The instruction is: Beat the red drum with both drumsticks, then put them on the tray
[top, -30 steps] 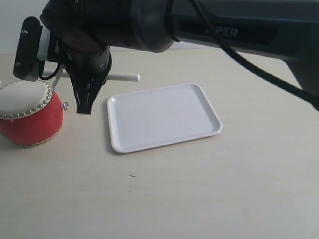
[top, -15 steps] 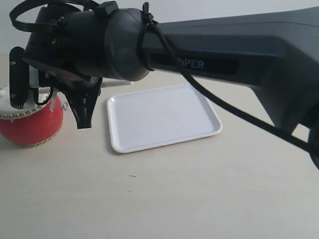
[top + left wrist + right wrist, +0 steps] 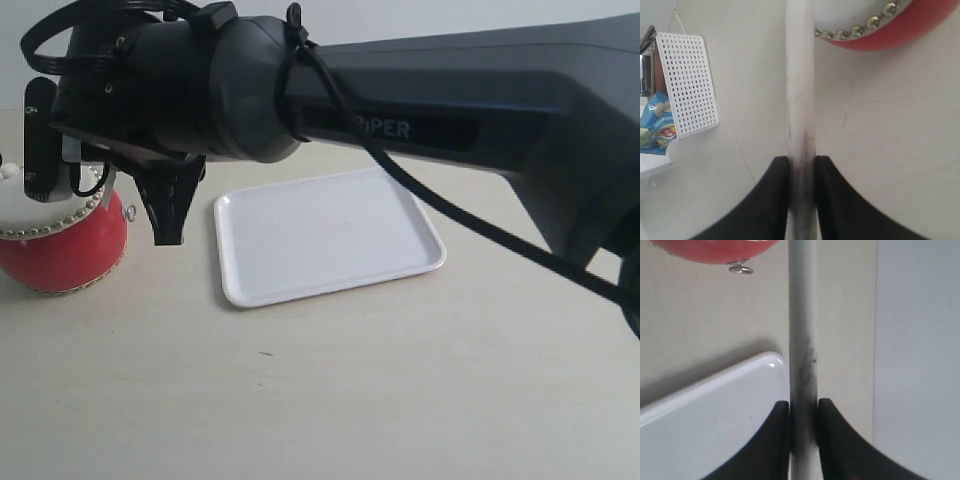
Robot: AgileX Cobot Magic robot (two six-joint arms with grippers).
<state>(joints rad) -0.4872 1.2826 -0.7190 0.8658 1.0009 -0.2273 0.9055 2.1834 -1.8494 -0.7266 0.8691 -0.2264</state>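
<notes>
**Beating stage.** The right arm (image 3: pixel 450 110) hangs low across the bench (image 3: pixel 400 400), hiding the stick end that showed behind the tray (image 3: pixel 325 235). The left claw (image 3: pixel 801 161) pinches one drumstick (image 3: pixel 800 90), which reaches the studded rim of the red drum (image 3: pixel 60 250) (contact cannot be told). The right claw (image 3: pixel 804 404) pinches the other drumstick (image 3: pixel 803 305), past the tray's corner. Drum and tray are unmoved and the tray is bare, so the drumming is probably still under way.

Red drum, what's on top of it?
The red drum shows a cream skin ringed with brass studs. The black arm covers part of the top, hiding the rest.
</notes>
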